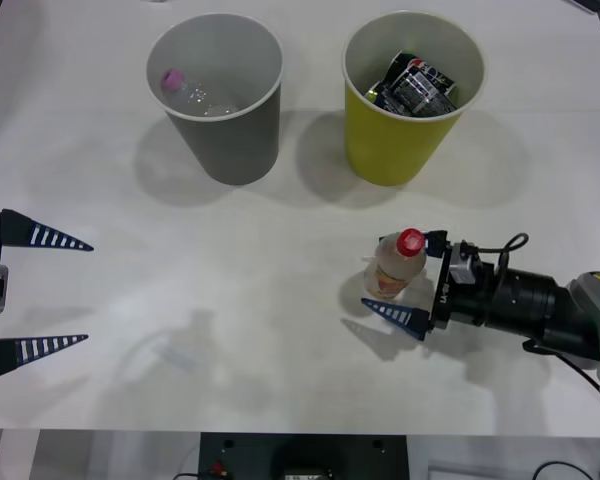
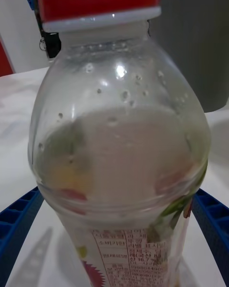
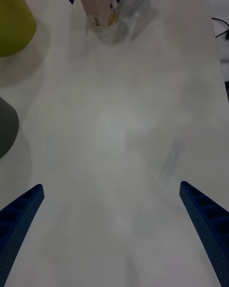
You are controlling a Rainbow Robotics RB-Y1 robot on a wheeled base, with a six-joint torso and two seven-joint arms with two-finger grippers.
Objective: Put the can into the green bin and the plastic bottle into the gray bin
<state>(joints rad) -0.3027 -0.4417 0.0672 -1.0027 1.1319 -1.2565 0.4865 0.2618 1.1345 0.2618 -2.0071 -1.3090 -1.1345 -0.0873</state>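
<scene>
The plastic bottle point(image 1: 395, 265), clear with a red cap and pale contents, stands right of the table's centre. My right gripper point(image 1: 376, 274) is open and starting to close on the bottle, one blue finger on each side of its body point(image 2: 119, 148). In the left wrist view the bottle's labelled base point(image 3: 98, 3) sits between those fingers. The green bin point(image 1: 380, 150) stands at the back right with a dark can point(image 1: 417, 85) inside. Left of it stands the gray bin point(image 1: 235, 140). My left gripper point(image 1: 40, 290) hangs open at the table's left edge, nothing between its fingers point(image 3: 19, 215).
A clear pink-capped bottle point(image 1: 195, 92) lies inside the gray bin. The white table point(image 1: 230, 270) stretches bare between my two grippers. Its front edge runs along the bottom of the front view.
</scene>
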